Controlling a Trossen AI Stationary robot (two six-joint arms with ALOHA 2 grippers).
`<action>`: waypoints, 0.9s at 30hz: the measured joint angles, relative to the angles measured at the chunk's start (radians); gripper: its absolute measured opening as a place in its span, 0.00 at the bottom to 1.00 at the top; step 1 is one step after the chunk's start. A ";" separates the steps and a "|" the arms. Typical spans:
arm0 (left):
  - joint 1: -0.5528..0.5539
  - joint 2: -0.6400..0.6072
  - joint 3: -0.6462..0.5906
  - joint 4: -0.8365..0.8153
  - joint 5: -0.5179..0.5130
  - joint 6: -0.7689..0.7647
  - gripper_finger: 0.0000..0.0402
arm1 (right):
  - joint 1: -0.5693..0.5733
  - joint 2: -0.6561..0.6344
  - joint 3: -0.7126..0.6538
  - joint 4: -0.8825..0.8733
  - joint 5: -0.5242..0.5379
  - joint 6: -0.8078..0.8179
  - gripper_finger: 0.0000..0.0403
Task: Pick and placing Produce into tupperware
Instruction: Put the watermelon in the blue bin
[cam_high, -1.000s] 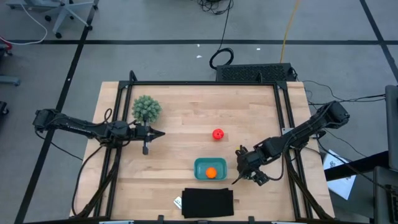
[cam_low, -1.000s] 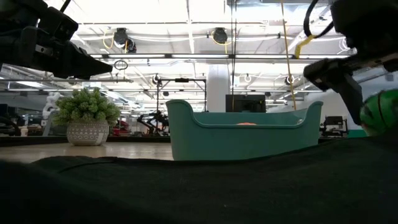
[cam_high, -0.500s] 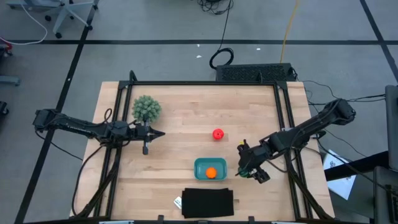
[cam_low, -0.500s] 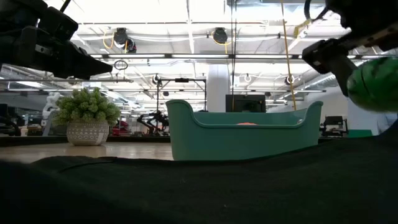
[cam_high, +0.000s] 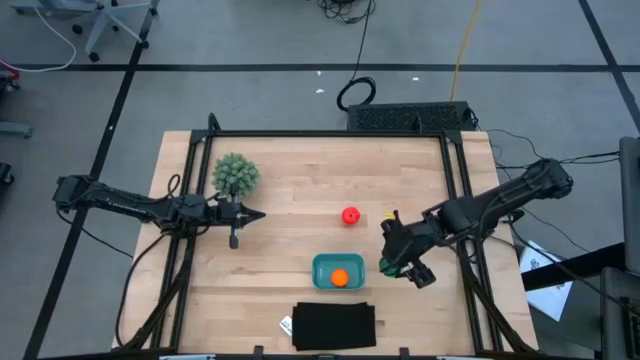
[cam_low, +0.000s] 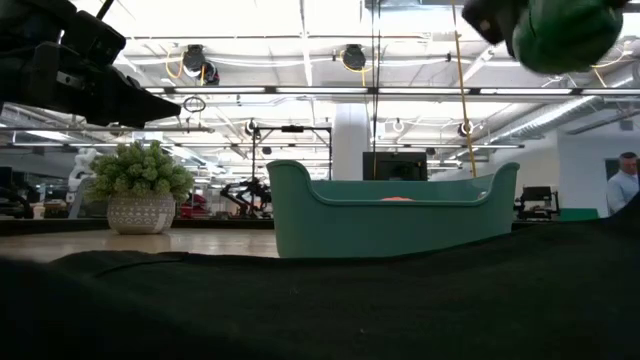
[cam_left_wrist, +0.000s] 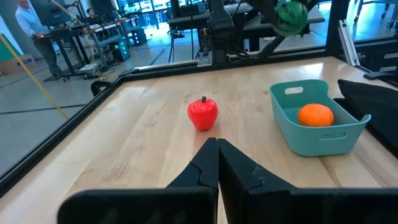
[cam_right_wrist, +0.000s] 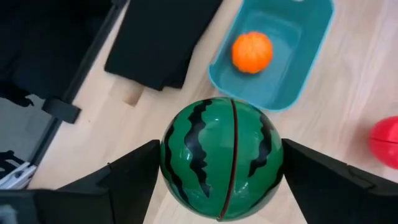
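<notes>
The teal tupperware (cam_high: 322, 264) stands near the table's front edge with the orange piece (cam_high: 340, 278) inside it. The red piece (cam_high: 349, 215) rests on the wood beyond the tub. The striped green watermelon piece (cam_right_wrist: 221, 158) hangs in the air to the right of the tub, between the fingers of my right gripper (cam_high: 392, 262). My left gripper (cam_high: 258, 214) is shut and holds nothing. It hovers at the table's left, pointing level toward the red piece (cam_left_wrist: 203, 114). My right gripper pinches the watermelon piece by two opposite sides (cam_right_wrist: 171, 155) between its two fingers (cam_right_wrist: 130, 177). The fingers slant down from the table's right side. The piece is lifted well clear of the table (cam_low: 560, 30), higher than the tub's rim (cam_low: 390, 198).
A bushy green plant (cam_high: 236, 174) in a pot stands at the far left of the table. A black flat rectangle (cam_high: 334, 325) lies at the front edge, just before the tub. Bare wood lies between the plant and the red piece.
My right gripper has risen with the watermelon piece, from low beside the tub to well above its rim. It has also drifted a little toward the far edge. The tub, the orange piece and the red piece have stayed put.
</notes>
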 joint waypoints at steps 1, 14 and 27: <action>0.000 0.000 0.000 0.000 0.000 0.000 0.00 | 0.000 0.000 0.019 -0.017 0.004 -0.002 0.79; 0.000 0.000 0.000 0.000 0.000 0.000 0.00 | -0.014 0.000 0.168 -0.135 0.075 -0.004 0.79; 0.000 0.000 0.000 0.000 0.000 0.000 0.00 | -0.055 0.030 0.168 -0.114 0.072 0.066 0.79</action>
